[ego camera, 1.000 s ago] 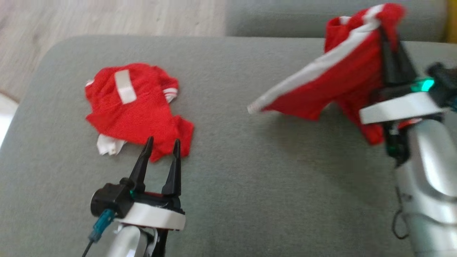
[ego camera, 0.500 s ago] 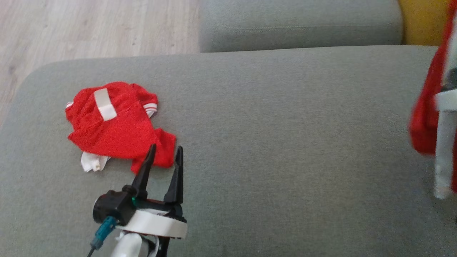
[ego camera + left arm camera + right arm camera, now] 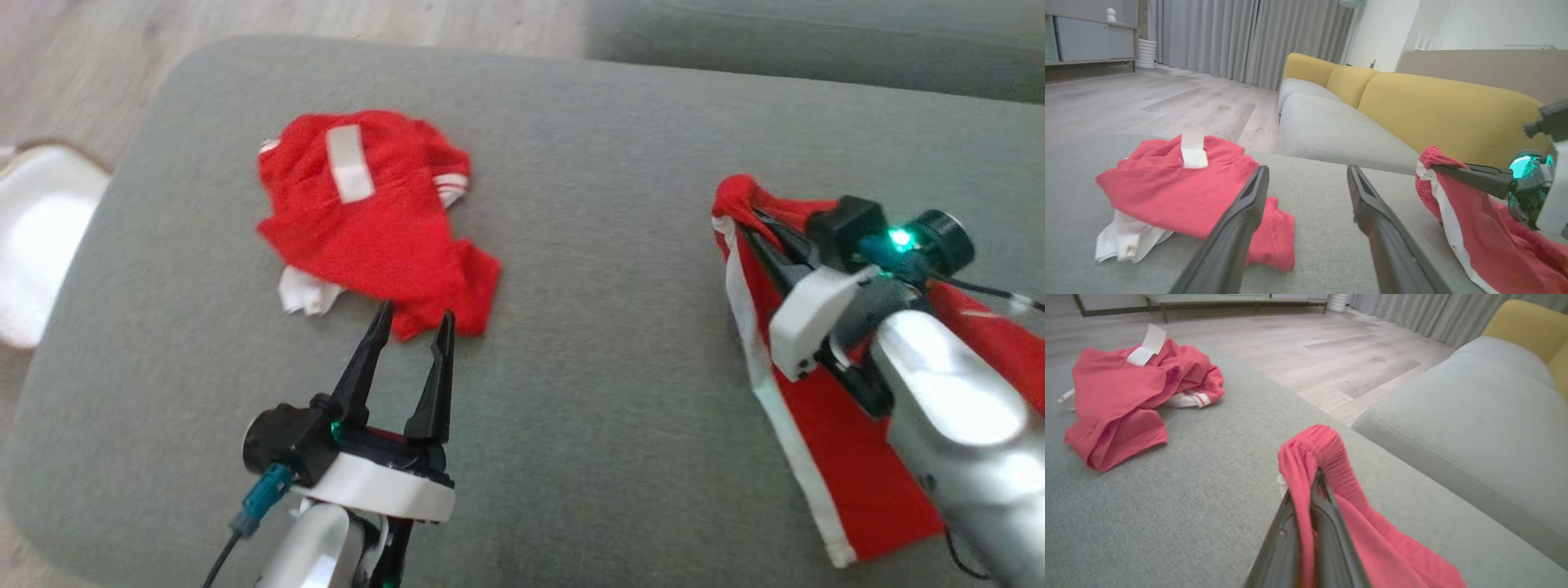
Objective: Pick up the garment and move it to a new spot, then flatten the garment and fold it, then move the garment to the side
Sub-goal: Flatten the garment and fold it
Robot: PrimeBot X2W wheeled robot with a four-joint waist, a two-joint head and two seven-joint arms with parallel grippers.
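Observation:
A red garment with a white side stripe lies spread on the right of the grey cushion. Its gathered waistband is lifted and pinched in my right gripper, which is shut on it. The right wrist view shows the red waistband draped over the closed fingertips. A second red garment with white trim lies crumpled at the left. My left gripper stands open just before that garment's near edge, with nothing between its fingers. In the left wrist view, the crumpled garment is at left and the held one at right.
A white object sits on the wooden floor past the cushion's left edge. A grey sofa seat runs behind the cushion, with yellow backrests beyond it. Bare cushion stretches between the two garments.
The head camera has shifted. My right gripper has come down from high at the right, and the held garment now rests spread on the cushion. The left gripper has stayed put.

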